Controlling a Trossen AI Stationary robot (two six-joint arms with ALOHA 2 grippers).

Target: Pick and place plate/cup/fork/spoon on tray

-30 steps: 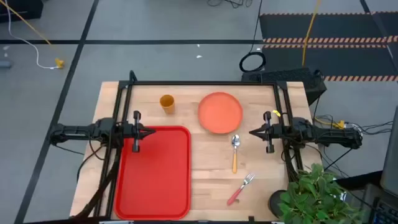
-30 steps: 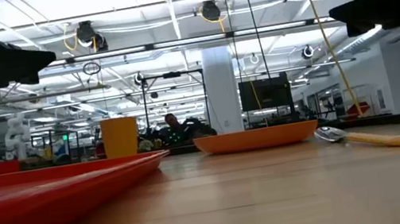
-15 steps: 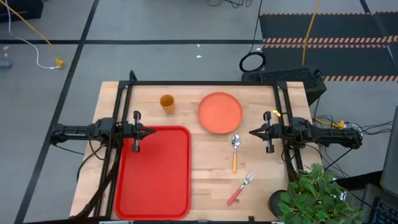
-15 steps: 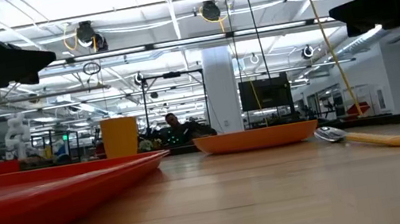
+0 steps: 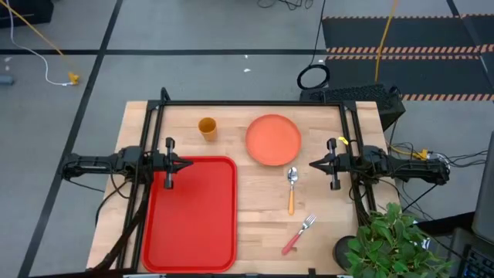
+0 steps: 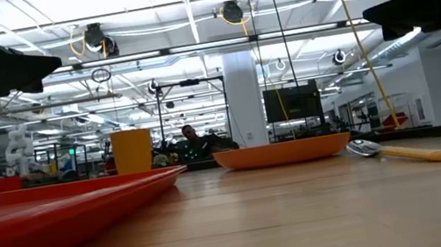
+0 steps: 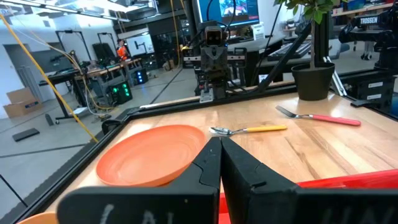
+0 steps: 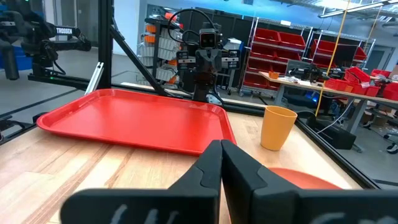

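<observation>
The red tray [image 5: 193, 212] lies flat at the table's near left. The yellow-orange cup [image 5: 207, 127] stands upright at the far left, beyond the tray. The salmon-orange plate [image 5: 273, 140] lies flat at the far middle. The orange-handled spoon [image 5: 291, 189] lies near of the plate. The pinkish-red-handled fork [image 5: 299, 234] lies nearer still. My left gripper [image 5: 185, 164] is shut and empty above the tray's far edge. My right gripper [image 5: 315, 164] is shut and empty, just right of the spoon's bowl, above the table.
A potted green plant [image 5: 386, 239] stands at the table's near right corner. A black frame [image 5: 251, 103] runs along the far edge and both sides. Bare wood lies between the tray and the cutlery.
</observation>
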